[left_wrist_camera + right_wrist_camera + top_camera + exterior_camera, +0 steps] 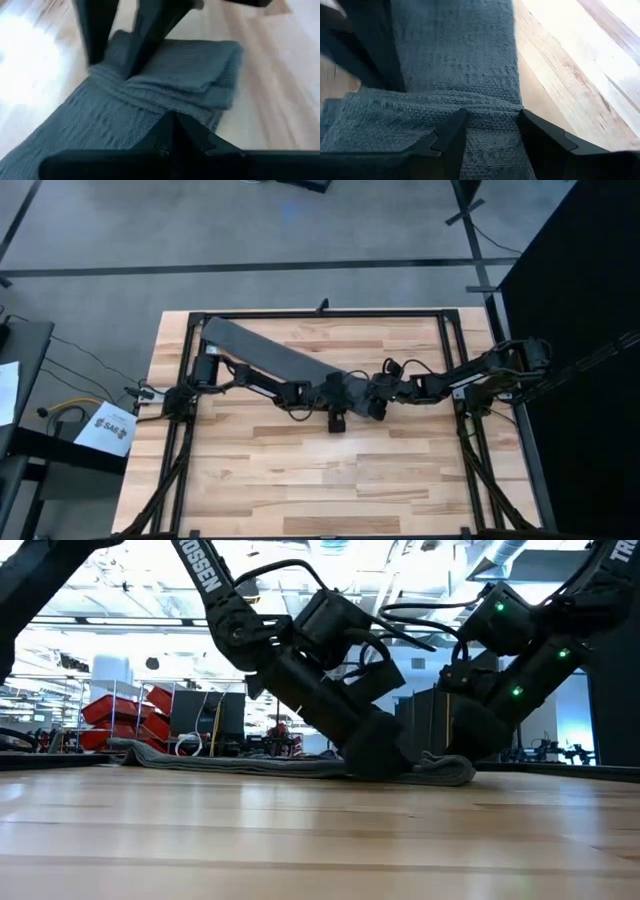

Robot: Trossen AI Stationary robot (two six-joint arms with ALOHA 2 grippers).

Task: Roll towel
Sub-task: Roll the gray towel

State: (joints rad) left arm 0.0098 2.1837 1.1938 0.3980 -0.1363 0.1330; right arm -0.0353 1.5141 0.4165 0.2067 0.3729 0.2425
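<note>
The dark grey towel (265, 352) lies as a long strip from the table's far left to its middle. Its middle end (445, 770) is folded over into a thick lump (200, 70), and the rest lies flat on the wood. Both grippers meet at this end. My left gripper (172, 125) comes from the left (345, 395), shut, with its tips down on the towel. My right gripper (492, 135) comes from the right (372, 398), and the folded cloth fills the gap between its fingers. My left gripper has its shut fingertips on the flat cloth (150, 102) just before the folded end, slanting down from the table's left. Creases run across the cloth at the tips. The fingers hide whether a layer is pinched between them. My right gripper holds the folded end's ridge (490, 112) between its two fingers (452, 132), several layers thick. The fingers slant down from the table's right. The towel stays on the table.
A black frame (320, 313) runs around the table's edges. Bare wood (320, 480) stretches over the whole near half. A white sheet (108, 428) lies off the table's left side.
</note>
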